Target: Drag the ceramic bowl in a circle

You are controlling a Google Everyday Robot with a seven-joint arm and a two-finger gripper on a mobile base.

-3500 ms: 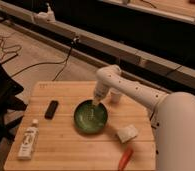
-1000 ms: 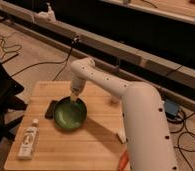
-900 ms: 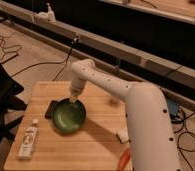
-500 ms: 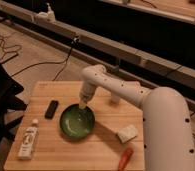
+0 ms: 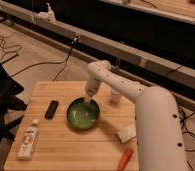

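One ceramic bowl [image 5: 83, 114] sits near the middle of the table [image 5: 71, 150]. The gripper [image 5: 88, 100] reaches down onto the bowl's far rim. Around the bowl: one black remote [image 5: 51, 109], one white tube [image 5: 27, 142], one cup [image 5: 115, 96], one pale sponge [image 5: 126, 133], one orange carrot [image 5: 125, 158].

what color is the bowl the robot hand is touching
Glossy green, darker at the rim, paler inside. The camera view shows the ceramic bowl with the hand at its far rim.
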